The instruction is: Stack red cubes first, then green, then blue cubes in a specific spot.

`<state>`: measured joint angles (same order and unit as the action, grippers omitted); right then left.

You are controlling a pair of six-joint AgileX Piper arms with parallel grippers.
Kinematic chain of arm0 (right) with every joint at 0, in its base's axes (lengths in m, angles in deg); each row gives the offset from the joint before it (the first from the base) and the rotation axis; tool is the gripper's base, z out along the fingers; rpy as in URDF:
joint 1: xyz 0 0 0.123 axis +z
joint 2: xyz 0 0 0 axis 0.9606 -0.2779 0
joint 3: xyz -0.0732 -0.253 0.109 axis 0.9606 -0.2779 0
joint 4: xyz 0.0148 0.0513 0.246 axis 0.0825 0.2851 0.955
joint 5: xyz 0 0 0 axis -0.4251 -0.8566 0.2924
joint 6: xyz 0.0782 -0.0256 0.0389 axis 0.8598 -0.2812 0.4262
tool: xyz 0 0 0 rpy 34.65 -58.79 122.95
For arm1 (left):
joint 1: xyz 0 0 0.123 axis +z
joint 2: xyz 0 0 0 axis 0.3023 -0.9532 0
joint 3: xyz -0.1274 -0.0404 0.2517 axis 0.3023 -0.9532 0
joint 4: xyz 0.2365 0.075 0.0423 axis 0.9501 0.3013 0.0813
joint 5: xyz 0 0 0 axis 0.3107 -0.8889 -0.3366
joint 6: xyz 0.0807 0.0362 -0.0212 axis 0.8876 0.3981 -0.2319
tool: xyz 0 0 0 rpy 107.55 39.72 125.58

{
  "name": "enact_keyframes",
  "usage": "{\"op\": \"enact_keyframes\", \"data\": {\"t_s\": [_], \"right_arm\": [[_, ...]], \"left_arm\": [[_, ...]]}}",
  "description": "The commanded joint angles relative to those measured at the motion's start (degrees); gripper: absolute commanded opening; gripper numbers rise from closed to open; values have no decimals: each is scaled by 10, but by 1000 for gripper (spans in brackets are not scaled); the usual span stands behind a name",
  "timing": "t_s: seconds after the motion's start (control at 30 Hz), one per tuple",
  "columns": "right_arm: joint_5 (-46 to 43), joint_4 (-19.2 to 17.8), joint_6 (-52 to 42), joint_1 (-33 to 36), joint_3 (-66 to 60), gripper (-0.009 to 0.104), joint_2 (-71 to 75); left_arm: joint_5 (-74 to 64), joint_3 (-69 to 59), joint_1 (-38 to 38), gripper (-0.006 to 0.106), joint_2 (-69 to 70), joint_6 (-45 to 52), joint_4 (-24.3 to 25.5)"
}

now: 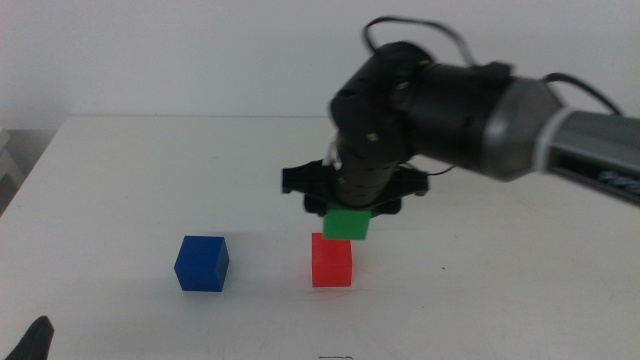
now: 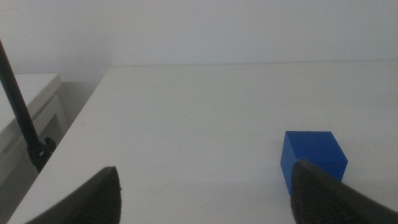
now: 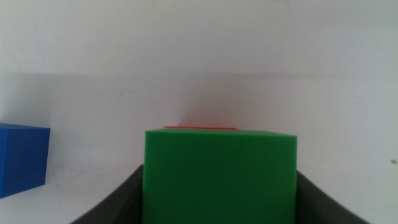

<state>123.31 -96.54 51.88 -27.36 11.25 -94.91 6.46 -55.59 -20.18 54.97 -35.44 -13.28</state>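
Second step in hand: right gripper (image 1: 348,212), mid-frame, clamps the small matte green cube (image 1: 346,224) apparently just above the small matte red cube (image 1: 331,261); next, square up, lower, release.

Mid cam looks down over table (image 1: 120,180); wrist cams low, close; all share blue cube (image 1: 202,263).

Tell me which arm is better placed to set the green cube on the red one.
Right. Its claw already holds the green cube just above the red cube; the left claw waits open by the table's near edge.
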Motion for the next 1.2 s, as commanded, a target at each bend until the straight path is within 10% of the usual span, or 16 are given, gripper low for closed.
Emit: {"op": "enact_keyframes", "data": {"t_s": [0.0, 1.13, 1.17], "right_arm": [[2, -19, -6, 7, 40, -1, 9], [23, -12, -22, 13, 76, 0, -71], [25, -12, -22, 13, 76, 56, -71]], "left_arm": [[47, 2, 0, 94, 12, -4, -6], [47, 2, 0, 94, 12, -4, -6], [47, 2, 0, 94, 12, -4, -6]]}}
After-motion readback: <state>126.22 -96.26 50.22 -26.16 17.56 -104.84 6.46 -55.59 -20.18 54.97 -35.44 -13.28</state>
